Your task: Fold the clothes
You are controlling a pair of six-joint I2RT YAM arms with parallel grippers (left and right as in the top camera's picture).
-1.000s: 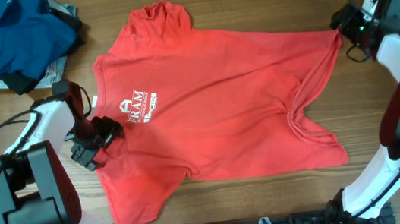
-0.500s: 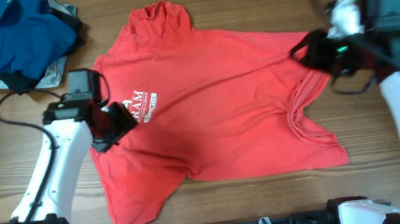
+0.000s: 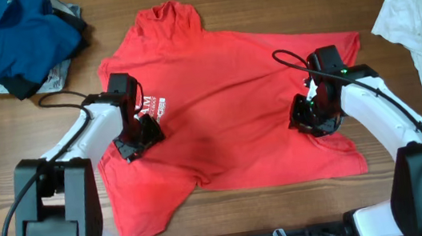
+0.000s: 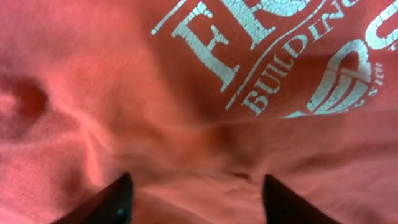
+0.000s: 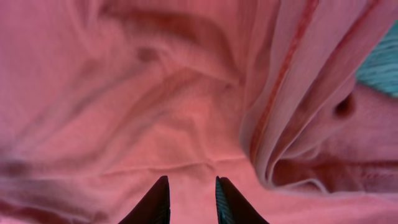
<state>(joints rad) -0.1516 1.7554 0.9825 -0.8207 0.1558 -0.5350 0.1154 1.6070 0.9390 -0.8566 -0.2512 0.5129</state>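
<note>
both arms came in onto the red shirt [image 3: 224, 92], which lay flat on the table [image 3: 287, 209]. left gripper [image 4: 196, 186] stood wide apart on it. right gripper [image 5: 191, 186] was nearly together, grip unclear. best to pinch one layer and lift slowly.

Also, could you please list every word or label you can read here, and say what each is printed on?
"BUILDING": white print on the red T-shirt, left wrist view.
"F", large, above it; the letters after it run out of frame.
Overhead: the same print is too small to read, partly hidden by the left gripper.
No other text is legible.
</note>
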